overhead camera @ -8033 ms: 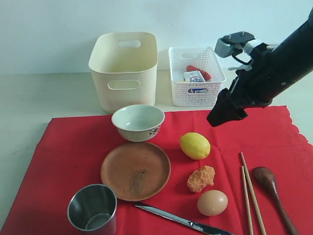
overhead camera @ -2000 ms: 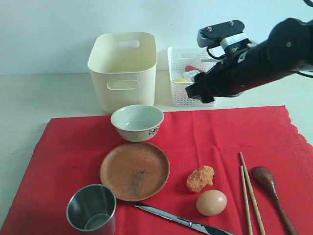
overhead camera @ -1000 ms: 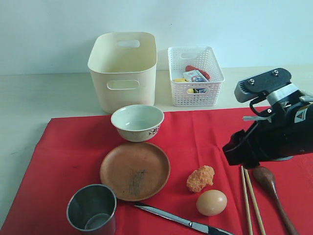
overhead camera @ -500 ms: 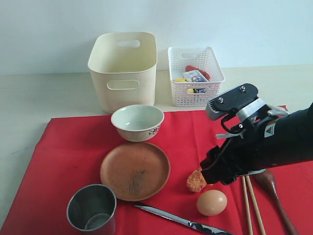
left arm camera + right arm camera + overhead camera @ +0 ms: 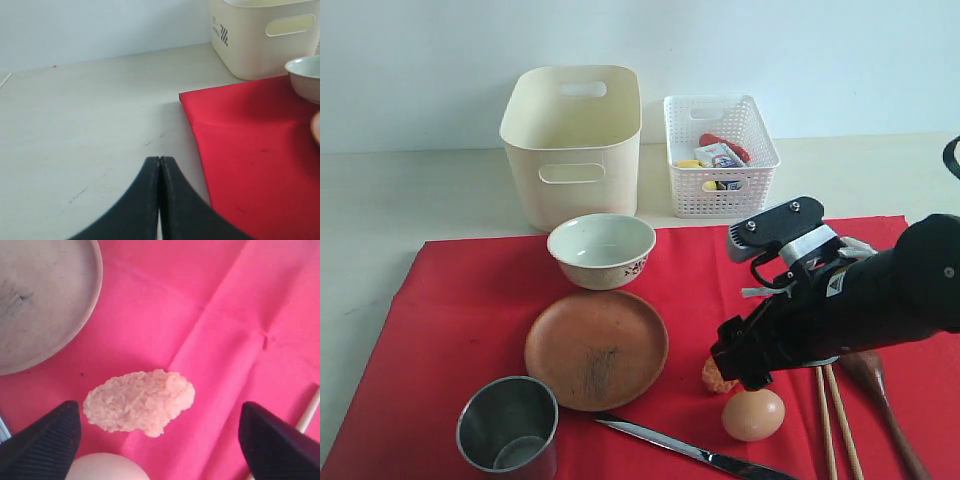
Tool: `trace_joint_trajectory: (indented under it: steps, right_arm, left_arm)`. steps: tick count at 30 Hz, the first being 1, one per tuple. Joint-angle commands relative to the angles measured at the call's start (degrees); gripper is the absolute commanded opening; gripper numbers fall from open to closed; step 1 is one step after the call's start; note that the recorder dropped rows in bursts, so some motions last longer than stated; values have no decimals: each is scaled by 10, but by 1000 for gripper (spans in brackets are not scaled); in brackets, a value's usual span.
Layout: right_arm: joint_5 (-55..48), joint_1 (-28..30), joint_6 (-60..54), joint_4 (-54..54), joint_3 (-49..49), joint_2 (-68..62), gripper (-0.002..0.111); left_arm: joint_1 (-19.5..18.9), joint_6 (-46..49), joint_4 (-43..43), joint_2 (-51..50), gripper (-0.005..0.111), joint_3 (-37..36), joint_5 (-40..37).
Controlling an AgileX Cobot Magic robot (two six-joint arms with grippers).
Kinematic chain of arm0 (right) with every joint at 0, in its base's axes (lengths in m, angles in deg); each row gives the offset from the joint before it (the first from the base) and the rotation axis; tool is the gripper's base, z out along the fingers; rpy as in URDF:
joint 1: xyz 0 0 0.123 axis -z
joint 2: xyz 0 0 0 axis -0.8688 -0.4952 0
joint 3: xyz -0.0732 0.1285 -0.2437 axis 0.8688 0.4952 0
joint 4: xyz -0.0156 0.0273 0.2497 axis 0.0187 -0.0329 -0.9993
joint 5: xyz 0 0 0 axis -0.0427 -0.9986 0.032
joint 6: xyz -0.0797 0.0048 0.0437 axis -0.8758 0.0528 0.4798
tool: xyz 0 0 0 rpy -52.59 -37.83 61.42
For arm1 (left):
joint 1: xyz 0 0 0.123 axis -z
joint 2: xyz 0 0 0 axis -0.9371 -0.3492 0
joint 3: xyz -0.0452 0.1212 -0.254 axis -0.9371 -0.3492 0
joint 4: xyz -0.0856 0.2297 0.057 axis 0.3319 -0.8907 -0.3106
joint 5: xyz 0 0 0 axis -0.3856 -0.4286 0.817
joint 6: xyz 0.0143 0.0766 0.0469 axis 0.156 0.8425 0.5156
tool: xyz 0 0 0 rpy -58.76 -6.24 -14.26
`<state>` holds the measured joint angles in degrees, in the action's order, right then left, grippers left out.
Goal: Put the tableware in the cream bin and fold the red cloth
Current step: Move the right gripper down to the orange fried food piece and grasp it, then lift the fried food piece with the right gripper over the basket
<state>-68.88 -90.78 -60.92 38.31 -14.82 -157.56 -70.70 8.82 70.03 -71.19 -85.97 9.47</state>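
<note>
- Found the right gripper (image 5: 732, 372) down low over the red cloth (image 5: 460, 320), jaws spread wide, an orange crumbly lump (image 5: 140, 401) lying between the fingertips and clear of both.
- Spotted an egg (image 5: 753, 414) just beside that lump, toward the cloth's near edge.
- Caught the left gripper (image 5: 159, 167) pinched fully closed on nothing, over bare worktop (image 5: 75, 125) off the cloth's left edge.
- Counted the tableware out on the cloth: white bowl (image 5: 602, 250) near the far edge, brown plate (image 5: 597, 348) mid-cloth, steel cup (image 5: 508, 436) toward the near left corner, knife (image 5: 690, 452) along the near edge, wooden chopsticks (image 5: 832, 420) and dark spoon (image 5: 880, 385) toward the near right corner.
- Noted the cream bin (image 5: 575, 150) upright on the worktop past the cloth's far edge, a white lattice basket (image 5: 720, 160) near it.
- Saw the cloth lying spread flat, unfolded.
</note>
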Motion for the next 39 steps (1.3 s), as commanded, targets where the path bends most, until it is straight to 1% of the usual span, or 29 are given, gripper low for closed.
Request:
trace_joint_trajectory:
  steps: [1,4,11,18,27,33,39]
  right_arm:
    - [34,-29,-6,2,-5,-20,82]
    - [54,-43,-6,2,-9,-31,82]
    - [41,-43,-6,2,-42,-74,82]
    - [44,-43,-3,2,-44,-110,82]
    - [53,-43,-3,0,-44,-99,82]
    - [10,-43,-3,3,-44,-67,82]
    - [-2,-43,-3,3,-43,-78,82]
  left_arm:
    - [2,2,3,4,0,-1,1]
    - [2,2,3,4,0,-1,1]
    - [2,2,3,4,0,-1,1]
    - [2,2,3,4,0,-1,1]
    - [2,2,3,4,0,-1,1]
    - [2,2,3,4,0,-1,1]
    - [2,2,3,4,0,-1,1]
